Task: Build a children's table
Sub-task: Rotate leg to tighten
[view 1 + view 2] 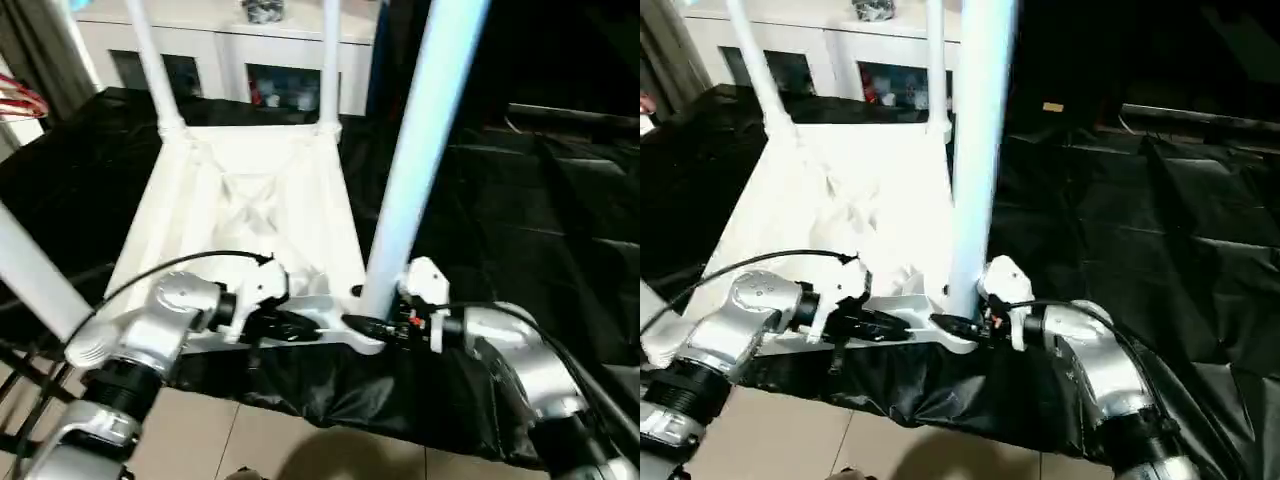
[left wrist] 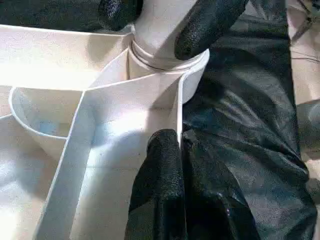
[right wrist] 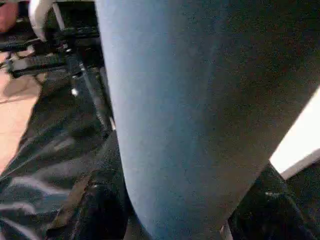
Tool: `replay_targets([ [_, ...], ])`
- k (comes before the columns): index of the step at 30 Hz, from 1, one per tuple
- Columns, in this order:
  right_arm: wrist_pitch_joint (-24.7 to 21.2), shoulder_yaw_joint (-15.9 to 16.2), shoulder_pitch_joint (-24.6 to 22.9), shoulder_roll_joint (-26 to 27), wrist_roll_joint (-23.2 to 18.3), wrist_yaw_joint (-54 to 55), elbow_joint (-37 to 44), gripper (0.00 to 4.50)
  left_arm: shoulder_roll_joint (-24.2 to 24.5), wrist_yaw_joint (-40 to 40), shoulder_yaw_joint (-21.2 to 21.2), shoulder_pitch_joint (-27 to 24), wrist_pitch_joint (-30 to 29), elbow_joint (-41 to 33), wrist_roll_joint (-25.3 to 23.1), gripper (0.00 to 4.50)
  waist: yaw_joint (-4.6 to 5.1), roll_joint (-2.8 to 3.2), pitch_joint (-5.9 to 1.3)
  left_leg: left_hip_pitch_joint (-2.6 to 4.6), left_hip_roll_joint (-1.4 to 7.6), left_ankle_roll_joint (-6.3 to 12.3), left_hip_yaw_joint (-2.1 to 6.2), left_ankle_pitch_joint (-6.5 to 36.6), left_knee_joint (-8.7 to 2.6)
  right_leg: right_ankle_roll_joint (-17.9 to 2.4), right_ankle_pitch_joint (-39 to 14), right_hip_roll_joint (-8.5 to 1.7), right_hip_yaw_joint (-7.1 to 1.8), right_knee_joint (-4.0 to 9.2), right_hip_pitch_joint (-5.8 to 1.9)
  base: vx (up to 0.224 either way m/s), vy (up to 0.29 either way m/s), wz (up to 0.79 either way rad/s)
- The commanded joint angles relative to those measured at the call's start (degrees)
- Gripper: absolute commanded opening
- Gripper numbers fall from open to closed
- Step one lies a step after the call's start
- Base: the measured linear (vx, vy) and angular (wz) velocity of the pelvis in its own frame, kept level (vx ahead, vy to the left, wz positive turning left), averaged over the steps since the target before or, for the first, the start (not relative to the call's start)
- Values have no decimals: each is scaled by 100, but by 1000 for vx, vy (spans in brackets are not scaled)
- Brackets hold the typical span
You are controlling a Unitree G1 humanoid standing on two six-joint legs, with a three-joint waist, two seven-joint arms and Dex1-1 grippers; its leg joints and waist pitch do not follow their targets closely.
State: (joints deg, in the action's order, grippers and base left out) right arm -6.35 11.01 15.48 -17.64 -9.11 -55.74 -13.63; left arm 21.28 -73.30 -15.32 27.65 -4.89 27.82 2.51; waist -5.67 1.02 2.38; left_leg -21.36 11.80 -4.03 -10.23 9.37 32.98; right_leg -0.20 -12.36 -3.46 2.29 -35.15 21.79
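Note:
The children's table lies upside down on black cloth, its white ribbed top [image 1: 250,200] facing up. Two legs [image 1: 150,60] [image 1: 330,60] stand in the far corners and one [image 1: 35,275] at the near left. The near right leg [image 1: 420,150] stands upright in its corner socket [image 2: 190,75]. My right gripper [image 1: 365,325] is shut on this leg just above the socket, with one black finger [image 2: 210,25] on each side. My left gripper [image 1: 300,325] is shut on the top's thin near rim [image 2: 177,115], right beside that socket.
A white cabinet with glass doors [image 1: 250,60] stands behind the table. Black cloth [image 1: 520,220] spreads wide to the right. Beige floor tiles [image 1: 250,440] show below the cloth's near edge. A black cable [image 1: 180,265] arcs over my left forearm.

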Motion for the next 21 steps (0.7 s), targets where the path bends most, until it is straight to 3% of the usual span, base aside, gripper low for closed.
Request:
replay_targets([
  [1,-152,306,-161,197,15,13,13,198,-238,665,198,148,-44,-81,16,0,55,-36,-293,124,157,88,28,1424,-376,-1179,-926,-394,-224,435,-168,0,0,0],
  [4,10,143,-126,638,331,1036,-330,198,-523,1401,275,143,-308,-163,-140,0,90,-33,-270,138,151,-68,45,1677,-400,-1053,-1533,-421,-230,491,-140,0,0,0],
  [6,-67,96,-99,761,389,1311,-410,197,-585,1546,261,134,-357,-198,-196,0,128,-79,-260,107,136,-84,64,1733,-422,-910,-1828,-417,-223,520,-165,0,0,0],
  [8,-94,41,1,1108,561,1987,-657,197,-860,2021,245,108,-558,-311,-303,0,139,-56,-265,125,136,-82,56,1694,-415,-880,-1782,-410,-242,523,-122,0,0,0],
  [12,-340,-127,407,1770,577,2931,-1144,197,-1346,2466,103,35,-815,-508,-375,0,232,-50,-271,106,121,-144,71,1642,-424,-904,-1737,-404,-228,516,-139,0,0,0],
  [15,-332,-169,572,1980,636,3143,-1296,197,-1433,2535,2,24,-791,-540,-442,0,282,-45,-290,87,117,-61,59,1516,-401,-932,-1332,-386,-241,501,-146,0,0,0],
  [16,-284,-170,682,2103,625,3179,-1409,197,-1454,2536,-64,56,-746,-488,-487,0,280,17,-298,84,107,-52,66,1473,-399,-950,-1224,-388,-237,485,-156,0,0,0],
  [17,-278,-189,712,2140,567,3138,-1434,197,-1463,2542,-77,78,-754,-463,-491,0,306,-10,-297,77,107,-45,60,1473,-397,-979,-1117,-375,-235,485,-159,0,0,0],
  [19,-300,-243,734,2188,494,3085,-1445,197,-1475,2556,-81,102,-783,-455,-512,0,312,-7,-300,80,109,-19,56,1459,-395,-1009,-993,-372,-237,477,-168,0,0,0],
  [20,-320,-264,723,2183,462,3047,-1423,253,-1468,2550,-74,105,-793,-464,-515,0,315,-8,-293,86,111,-16,56,1503,-402,-1019,-1019,-369,-233,483,-164,0,0,0],
  [21,-360,-303,696,2163,406,2966,-1377,253,-1449,2529,-57,110,-803,-484,-514,0,313,-8,-290,96,113,-15,56,1553,-405,-1024,-1076,-369,-233,490,-159,0,0,0],
])
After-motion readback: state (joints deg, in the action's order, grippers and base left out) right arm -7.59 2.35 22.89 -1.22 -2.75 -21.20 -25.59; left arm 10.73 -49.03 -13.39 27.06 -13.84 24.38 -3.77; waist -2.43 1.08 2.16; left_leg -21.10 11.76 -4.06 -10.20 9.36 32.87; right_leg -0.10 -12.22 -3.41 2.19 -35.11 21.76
